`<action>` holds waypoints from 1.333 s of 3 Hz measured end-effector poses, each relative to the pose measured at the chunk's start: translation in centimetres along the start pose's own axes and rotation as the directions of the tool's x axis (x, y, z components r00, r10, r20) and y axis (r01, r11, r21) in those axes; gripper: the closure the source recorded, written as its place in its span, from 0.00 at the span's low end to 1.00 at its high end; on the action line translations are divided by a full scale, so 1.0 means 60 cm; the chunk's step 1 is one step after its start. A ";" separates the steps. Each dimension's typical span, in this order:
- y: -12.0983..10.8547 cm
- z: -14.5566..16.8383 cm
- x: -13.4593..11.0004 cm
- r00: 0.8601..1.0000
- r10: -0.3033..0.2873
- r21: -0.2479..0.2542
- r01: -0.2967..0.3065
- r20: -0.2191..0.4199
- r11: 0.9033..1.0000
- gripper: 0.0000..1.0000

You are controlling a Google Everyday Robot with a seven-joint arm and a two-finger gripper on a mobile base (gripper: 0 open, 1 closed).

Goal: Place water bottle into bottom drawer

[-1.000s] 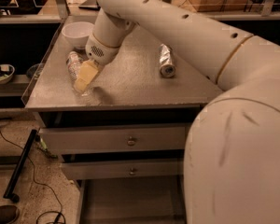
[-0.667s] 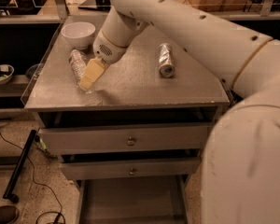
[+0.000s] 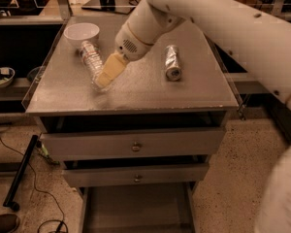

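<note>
Lab: floor cables (image 3: 35, 181), metal drawer cabinet (image 3: 184, 97), claw (image 3: 106, 74) over its top.

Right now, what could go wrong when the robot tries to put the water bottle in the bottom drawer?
The water bottle is held off the tabletop by the gripper at one end, so it might tilt or slip away. The white bowl sits close beside the bottle and could get bumped. The bottom drawer is open well below the tabletop; a loosely held bottle might fall and miss it.

hand (image 3: 104, 77) at water bottle (image 3: 88, 56) | can (image 3: 172, 62) right | bottom drawer (image 3: 136, 208) below
</note>
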State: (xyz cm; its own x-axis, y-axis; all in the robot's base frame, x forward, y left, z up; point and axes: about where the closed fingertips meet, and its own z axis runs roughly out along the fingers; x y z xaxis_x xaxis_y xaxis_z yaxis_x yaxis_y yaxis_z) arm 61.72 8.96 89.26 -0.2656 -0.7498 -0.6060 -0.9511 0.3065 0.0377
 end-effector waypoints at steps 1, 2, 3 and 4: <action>0.006 -0.044 0.026 0.999 0.001 0.034 -0.002 0.034 0.999 1.00; 0.030 -0.095 0.067 0.995 -0.007 0.064 0.000 0.100 0.998 1.00; 0.056 -0.133 0.120 0.986 -0.050 0.091 0.037 0.156 0.995 1.00; 0.055 -0.133 0.119 0.986 -0.051 0.090 0.037 0.161 0.995 1.00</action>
State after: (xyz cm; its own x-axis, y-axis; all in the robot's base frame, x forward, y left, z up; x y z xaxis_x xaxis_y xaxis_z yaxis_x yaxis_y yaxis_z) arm 55.42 -0.05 91.43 -0.1878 -0.6602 -0.7272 -0.9423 0.3299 -0.0562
